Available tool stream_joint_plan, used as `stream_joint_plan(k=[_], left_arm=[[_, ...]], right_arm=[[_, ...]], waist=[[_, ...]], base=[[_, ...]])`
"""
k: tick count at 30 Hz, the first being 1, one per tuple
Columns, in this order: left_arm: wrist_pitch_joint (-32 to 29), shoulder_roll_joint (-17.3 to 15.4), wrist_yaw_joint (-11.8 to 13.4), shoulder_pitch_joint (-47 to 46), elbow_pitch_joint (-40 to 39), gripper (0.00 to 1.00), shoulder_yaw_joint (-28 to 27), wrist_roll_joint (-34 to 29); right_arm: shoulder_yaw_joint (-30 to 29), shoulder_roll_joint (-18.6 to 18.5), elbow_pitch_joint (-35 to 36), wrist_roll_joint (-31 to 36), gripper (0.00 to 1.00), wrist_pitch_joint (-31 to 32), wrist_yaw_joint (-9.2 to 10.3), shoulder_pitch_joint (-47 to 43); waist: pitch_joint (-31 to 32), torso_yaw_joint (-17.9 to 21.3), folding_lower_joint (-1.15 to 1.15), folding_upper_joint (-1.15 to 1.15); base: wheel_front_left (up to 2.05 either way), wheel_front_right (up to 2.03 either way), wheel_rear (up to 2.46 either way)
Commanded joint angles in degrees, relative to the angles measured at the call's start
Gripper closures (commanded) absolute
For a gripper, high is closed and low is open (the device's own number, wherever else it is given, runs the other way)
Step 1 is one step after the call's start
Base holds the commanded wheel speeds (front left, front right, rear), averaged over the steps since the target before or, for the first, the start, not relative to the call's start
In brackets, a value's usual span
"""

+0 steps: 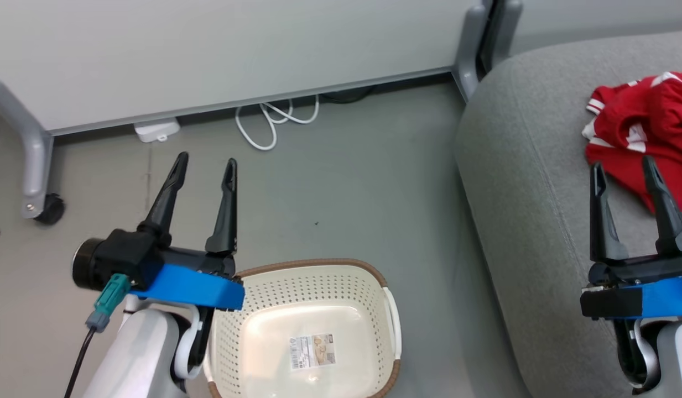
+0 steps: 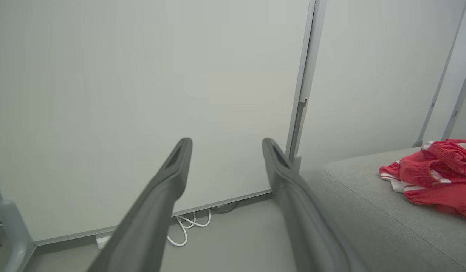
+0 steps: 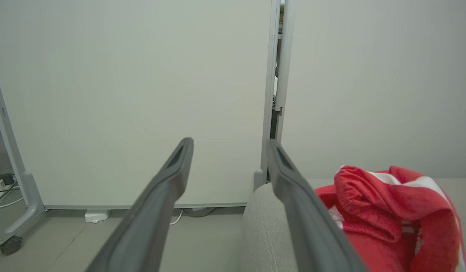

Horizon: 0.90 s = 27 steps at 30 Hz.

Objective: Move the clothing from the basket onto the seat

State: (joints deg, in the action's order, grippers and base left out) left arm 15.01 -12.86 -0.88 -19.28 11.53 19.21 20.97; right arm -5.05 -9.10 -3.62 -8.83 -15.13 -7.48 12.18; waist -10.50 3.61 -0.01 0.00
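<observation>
So the clothing (image 1: 645,127) is sitting on the seat (image 1: 517,182), bunched up in a red heap with the white stripes and panels poking out, over toward the right edge of your head view. It's lying on the flat top of the grey cushion, a bit in from the rounded end nearest the basket. Your right pincer (image 1: 621,163) is over that same cushion, just on the near side of the heap, and it's open: both fingers are spread with grey upholstery and some red fabric showing between them in the head view. In the head view the outer finger overlaps the edge of the red fabric, but I can't tell if it's actually touching. From the right wrist view the heap sits off to the right of that finger, not in the gap. The basket (image 1: 313,262) is down on the floor (image 1: 346,182) just beside the seat, at the bottom middle of the head view. You can see straight to its cream bottom, where a label sticker (image 1: 313,351) is stuck. Your left pincer (image 1: 206,160) hangs over the floor at the basket's left back corner, also open, with the fingers apart and gripping nothing, pointing toward the pale partition panel (image 1: 208,50). Along the foot of that panel there's a looped white cable (image 1: 269,124) and a small white box (image 1: 157,131), plus a caster wheel (image 1: 48,209) on the grey frame leg way off to the left.
</observation>
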Motion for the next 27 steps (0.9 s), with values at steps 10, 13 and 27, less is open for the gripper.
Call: stream_joint_plan(k=[10, 13, 27], left_arm=[[0.2, 4.0, -2.2, 8.4, -1.2, 0.00, -9.2, -4.4], [0.2, 4.9, -3.0, 10.0, -0.9, 0.00, -11.1, -5.4], [0.2, 7.6, -5.4, 15.2, 0.7, 0.00, -15.0, -7.7]], right_arm=[[0.0, 2.4, -0.5, 1.6, 0.00, 0.0, -0.03, -4.1], [-0.1, 3.0, -0.9, 1.9, 0.00, 0.0, -0.03, -5.1], [-0.1, 3.9, -4.9, 1.0, 0.00, 0.0, -0.03, -8.8]], waist=[[4.6, -5.4, 0.01, 0.00], [5.7, -6.3, 0.01, 0.00], [10.4, -7.6, 0.01, 0.00]], base=[[0.00, 0.00, 0.00], [0.00, 0.00, 0.00], [0.00, 0.00, 0.00]])
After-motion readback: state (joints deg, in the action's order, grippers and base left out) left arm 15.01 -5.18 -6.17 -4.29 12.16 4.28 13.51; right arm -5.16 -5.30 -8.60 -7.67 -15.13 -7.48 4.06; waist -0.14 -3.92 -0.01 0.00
